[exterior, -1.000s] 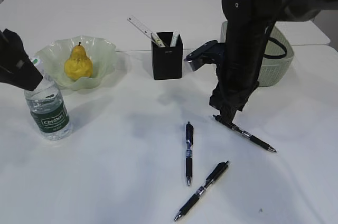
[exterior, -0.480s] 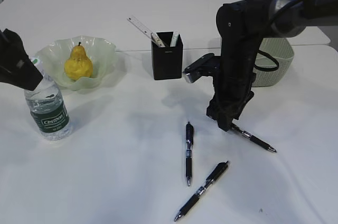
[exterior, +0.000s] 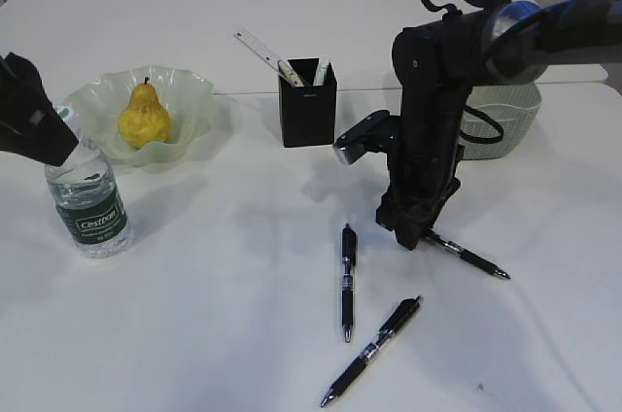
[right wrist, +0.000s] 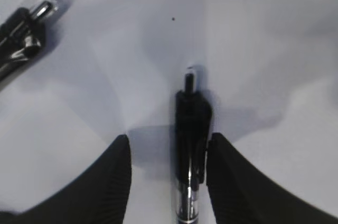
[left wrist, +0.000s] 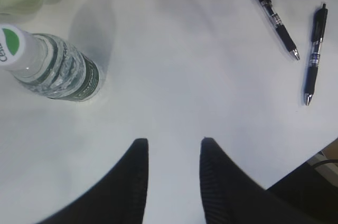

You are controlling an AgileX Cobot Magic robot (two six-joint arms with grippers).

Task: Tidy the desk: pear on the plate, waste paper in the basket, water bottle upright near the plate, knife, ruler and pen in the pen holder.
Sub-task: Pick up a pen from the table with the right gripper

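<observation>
On the white counter [exterior: 194,334], at the far left, the left black end effector [left wrist: 171,147] hangs above bare surface with its two fingers apart and nothing between them. A clear plastic water bottle with a green-and-white cap [exterior: 87,198] stands upright at about seven o'clock of a pale green wavy-edged glass plate [exterior: 190,101], just beside it. A yellow pear [exterior: 144,116] sits on that plate. At three o'clock of the plate stands a black square pen holder [exterior: 307,113] with a white ruler [exterior: 260,51] leaning out of it toward ten o'clock; a second pale item in it is too small to identify.

Two black click pens lie at six o'clock of the holder: one [exterior: 347,281] nearly straight, the other [exterior: 372,351] slanted below it. The right black end effector [right wrist: 168,152] is lowered over a third black pen [right wrist: 191,129], fingers spread on either side of the barrel; the right finger looks very close to it, though contact cannot be confirmed. A pale green woven basket [exterior: 510,120] sits behind the right arm, at one o'clock.
</observation>
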